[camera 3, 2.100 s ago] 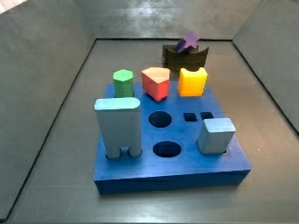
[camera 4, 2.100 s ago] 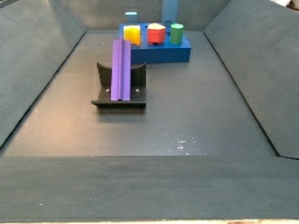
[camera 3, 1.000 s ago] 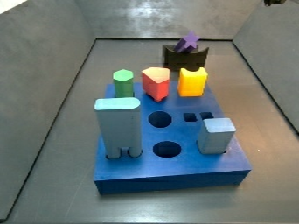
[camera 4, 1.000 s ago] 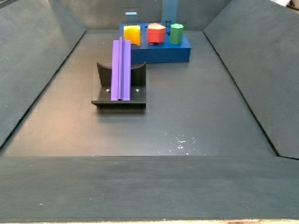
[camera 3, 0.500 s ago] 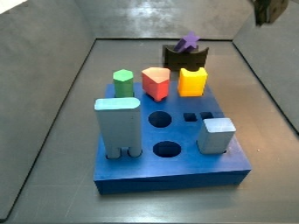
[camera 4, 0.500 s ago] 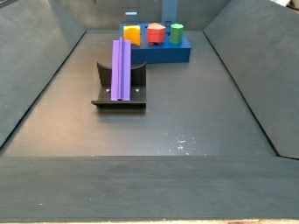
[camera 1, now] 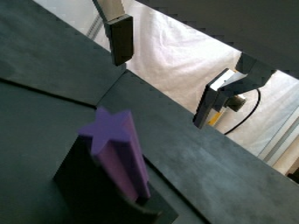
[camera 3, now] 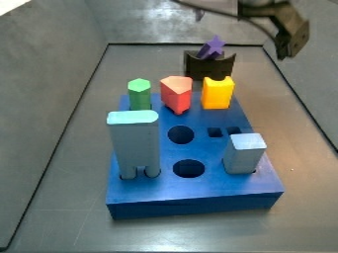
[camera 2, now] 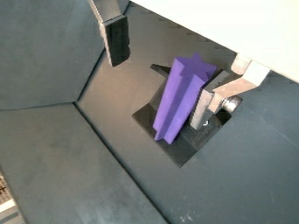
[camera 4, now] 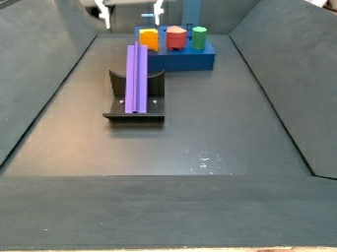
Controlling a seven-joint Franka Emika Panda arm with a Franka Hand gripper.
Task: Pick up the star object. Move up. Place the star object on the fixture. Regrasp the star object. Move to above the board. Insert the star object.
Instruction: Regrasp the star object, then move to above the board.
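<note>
On the blue board (camera 3: 199, 193) in a side view I count five pieces. Nearest stand one tall pale teal block (camera 3: 133, 144) and one small grey-blue block (camera 3: 244, 152). Behind them stand one green hexagonal peg (camera 3: 138, 93), one red peg (camera 3: 176, 94) and one yellow block (camera 3: 218, 92). Four empty holes show, two round and two small square.

Beyond the board, at about 12 o'clock from it, stands one fixture (camera 3: 211, 65) on the floor. One star object (camera 4: 136, 76) lies on it. Its long axis tilts: the low end sits by the base plate and the high end leans over the bracket, its star-shaped end face (camera 1: 107, 129) showing in a wrist view.

One tool (camera 4: 128, 11) hangs high above the far end of the bin, at about 12 o'clock from the star object and well apart from it. Its two fingers (camera 2: 117, 39) stand spread with nothing between them, so it is released. In a side view the arm (camera 3: 271, 20) is blurred, so its exact height is hard to judge.
</note>
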